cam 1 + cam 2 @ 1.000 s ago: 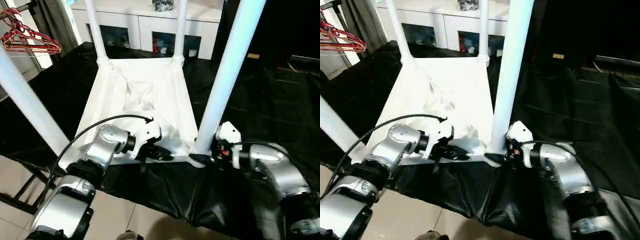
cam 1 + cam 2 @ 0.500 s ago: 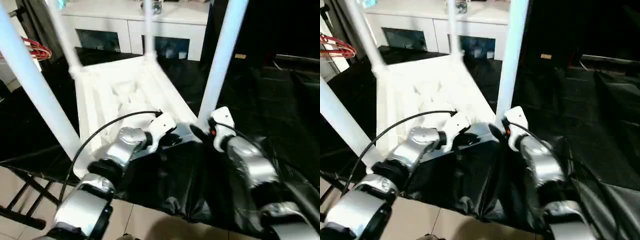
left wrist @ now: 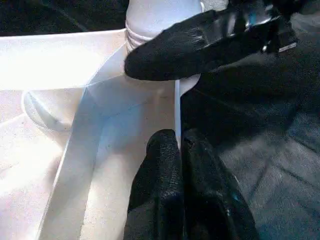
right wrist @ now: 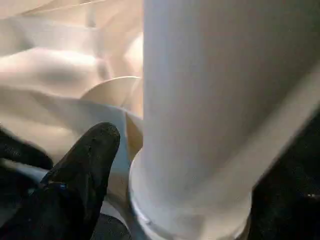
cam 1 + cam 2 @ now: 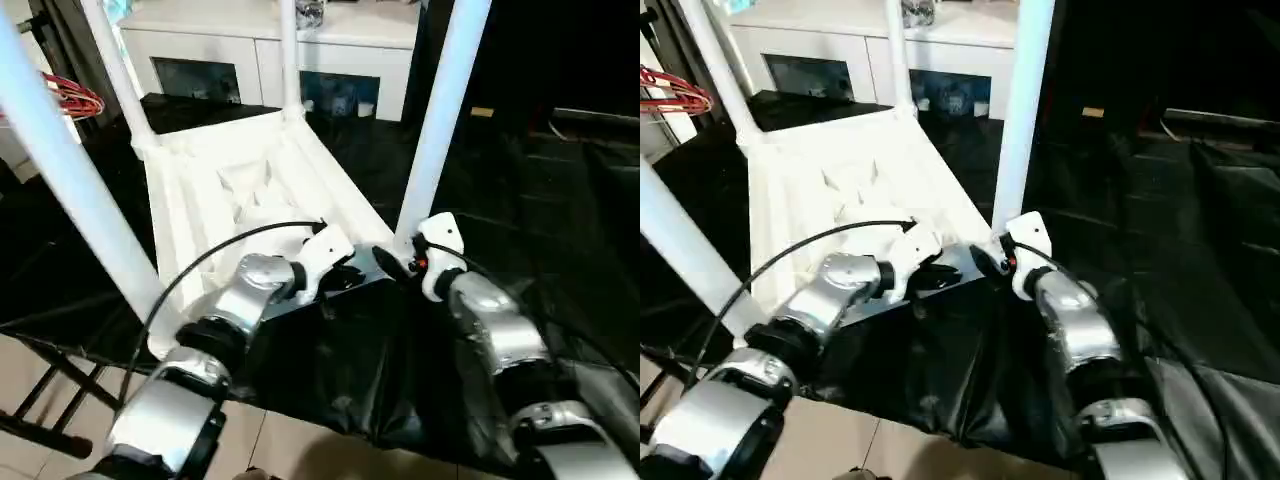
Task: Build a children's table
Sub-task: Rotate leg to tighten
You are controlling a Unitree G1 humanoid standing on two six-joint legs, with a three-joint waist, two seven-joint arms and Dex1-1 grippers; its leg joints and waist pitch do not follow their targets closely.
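White plastic tabletop point(image 5: 250, 190) lies upside down on a bench draped in black cloth point(image 5: 520, 180), its X-ribbed underside facing up. Four white tube legs stand in the corner sockets: two far legs point(image 5: 288, 55) near the cabinet, a near left leg point(image 5: 70, 180) and a near right leg point(image 5: 440, 110). The tabletop sits skewed on the bench, its near edge close to the bench's front edge, where the cloth hangs down toward the tiled floor point(image 5: 40, 370).

Left gripper point(image 3: 176, 145) has its jaws closed on the thin near rim of the tabletop, just beside the near right corner socket. Right gripper point(image 5: 392, 262) is at the base of the near right leg; one black finger point(image 4: 82, 165) lies against the socket collar, and the left wrist view shows a finger across the leg's base. Whether its jaws are clamped cannot be told.

Open cloth extends to the right of the tabletop. Beyond the far edge stands a white glass-door cabinet point(image 5: 260, 65). Red hangers point(image 5: 75, 100) hang at the left.
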